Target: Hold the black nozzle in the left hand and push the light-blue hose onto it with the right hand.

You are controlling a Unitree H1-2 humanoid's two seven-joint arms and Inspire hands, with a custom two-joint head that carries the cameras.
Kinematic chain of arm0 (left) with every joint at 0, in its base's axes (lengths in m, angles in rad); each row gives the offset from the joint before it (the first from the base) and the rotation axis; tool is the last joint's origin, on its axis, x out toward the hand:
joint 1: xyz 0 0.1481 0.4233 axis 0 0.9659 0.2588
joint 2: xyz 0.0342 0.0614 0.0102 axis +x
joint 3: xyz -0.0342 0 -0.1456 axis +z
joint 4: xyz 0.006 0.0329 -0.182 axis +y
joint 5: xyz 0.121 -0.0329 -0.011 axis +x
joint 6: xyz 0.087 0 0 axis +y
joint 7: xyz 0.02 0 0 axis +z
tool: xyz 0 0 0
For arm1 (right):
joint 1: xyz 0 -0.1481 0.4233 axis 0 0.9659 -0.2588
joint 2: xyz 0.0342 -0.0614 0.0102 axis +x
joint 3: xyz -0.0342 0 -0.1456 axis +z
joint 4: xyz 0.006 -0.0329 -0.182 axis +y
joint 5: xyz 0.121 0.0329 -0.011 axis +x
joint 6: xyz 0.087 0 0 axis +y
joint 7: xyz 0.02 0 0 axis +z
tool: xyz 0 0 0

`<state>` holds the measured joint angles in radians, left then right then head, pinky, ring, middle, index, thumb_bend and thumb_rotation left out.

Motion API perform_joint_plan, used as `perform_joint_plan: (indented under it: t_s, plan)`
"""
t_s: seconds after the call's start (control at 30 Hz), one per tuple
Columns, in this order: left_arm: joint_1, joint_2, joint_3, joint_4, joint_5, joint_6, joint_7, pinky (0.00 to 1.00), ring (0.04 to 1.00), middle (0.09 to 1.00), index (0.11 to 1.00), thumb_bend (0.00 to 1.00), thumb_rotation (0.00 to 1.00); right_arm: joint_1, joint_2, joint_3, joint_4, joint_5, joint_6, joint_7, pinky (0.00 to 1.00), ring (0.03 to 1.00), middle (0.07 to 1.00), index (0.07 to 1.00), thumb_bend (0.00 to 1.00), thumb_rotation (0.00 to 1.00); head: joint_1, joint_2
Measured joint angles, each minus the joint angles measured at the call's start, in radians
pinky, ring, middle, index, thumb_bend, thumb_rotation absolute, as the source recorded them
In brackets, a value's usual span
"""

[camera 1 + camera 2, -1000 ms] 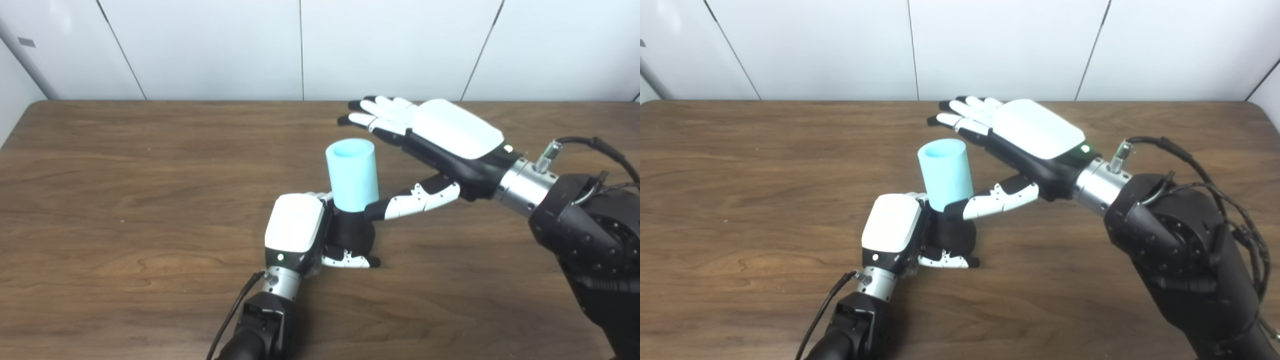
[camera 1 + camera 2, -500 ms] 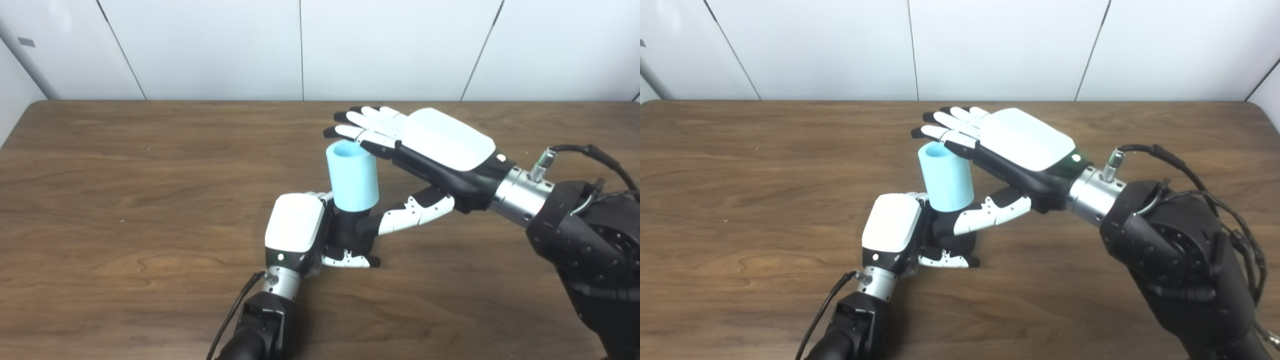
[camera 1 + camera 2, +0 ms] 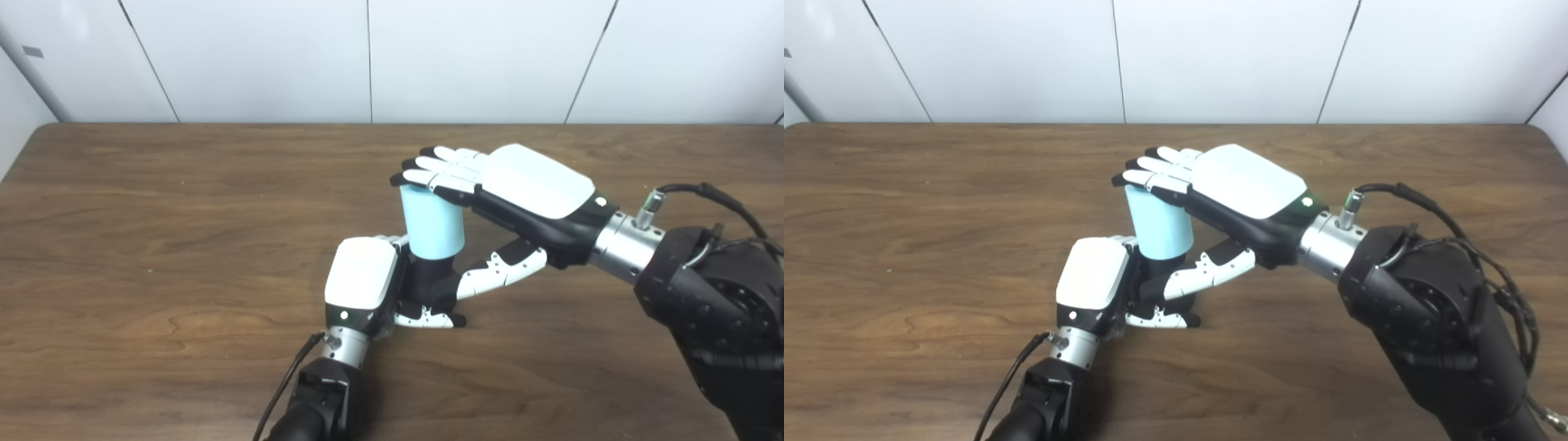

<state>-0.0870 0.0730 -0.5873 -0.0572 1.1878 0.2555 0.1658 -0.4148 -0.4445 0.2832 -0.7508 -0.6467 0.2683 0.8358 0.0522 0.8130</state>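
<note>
The black nozzle (image 3: 429, 283) stands upright on the table, mostly hidden, with my left hand (image 3: 362, 282) shut on it from the left. The light-blue hose (image 3: 432, 223), a short wide cylinder, sits upright on top of the nozzle. My right hand (image 3: 520, 190) lies flat over the hose, palm down, its straight fingers (image 3: 429, 179) covering the hose's top rim. Its thumb (image 3: 493, 277) reaches down to the right side of the nozzle, below the hose. The right hand is open and grasps nothing.
A brown wooden table (image 3: 153, 233) spreads around both hands, with white wall panels (image 3: 367, 61) behind its far edge. My right forearm (image 3: 704, 294) comes in from the lower right with a black cable on it.
My right hand has moved left and down from behind the hose until its fingers cover the hose's top. The thumb has dropped toward the nozzle. The left hand has stayed still.
</note>
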Motion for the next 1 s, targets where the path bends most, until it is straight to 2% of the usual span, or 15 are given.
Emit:
perform_joint_plan:
  t_s: [0.23, 0.4, 0.5, 0.67, 0.83, 1.0]
  plan:
    - [0.0, -0.001, 0.0, 0.0, 0.0, 0.001, 0.0, 0.5, 0.522, 0.441, 0.511, 0.52, 0.0, 0.009, 0.0, -0.001, 0.031, -0.008, -0.022, -0.012, 0.9, 0.976, 0.931, 0.896, 0.6, 0.89, 0.002, 0.002]
    - [0.0, -0.003, 0.0, 0.0, 0.0, 0.002, 0.0, 0.49, 0.511, 0.42, 0.51, 0.52, 0.0, 0.014, -0.004, -0.002, 0.042, -0.01, -0.042, -0.022, 0.89, 0.985, 0.935, 0.894, 0.59, 0.92, 0.003, 0.003]
    - [0.0, -0.004, -0.001, 0.0, 0.0, 0.003, 0.0, 0.52, 0.538, 0.456, 0.502, 0.52, 0.0, 0.016, -0.01, -0.003, 0.043, -0.01, -0.045, -0.024, 0.89, 0.983, 0.931, 0.892, 0.6, 0.92, 0.003, 0.003]
    - [0.001, -0.005, -0.002, 0.0, 0.0, 0.004, -0.002, 0.52, 0.538, 0.464, 0.502, 0.52, 0.0, 0.026, -0.019, -0.005, 0.04, -0.011, -0.05, -0.028, 0.89, 0.989, 0.933, 0.893, 0.61, 0.94, 0.002, 0.006]
    - [0.002, -0.004, -0.003, -0.002, 0.0, 0.003, -0.003, 0.52, 0.538, 0.463, 0.503, 0.52, 0.0, 0.044, -0.023, -0.016, 0.017, -0.012, -0.043, -0.028, 0.88, 0.989, 0.935, 0.883, 0.61, 0.89, 0.003, 0.009]
    - [0.002, -0.004, -0.003, -0.002, 0.0, 0.002, -0.003, 0.5, 0.518, 0.441, 0.507, 0.52, 0.0, 0.062, -0.025, -0.021, -0.012, -0.013, -0.036, -0.027, 0.89, 0.992, 0.935, 0.882, 0.59, 0.89, -0.002, 0.009]
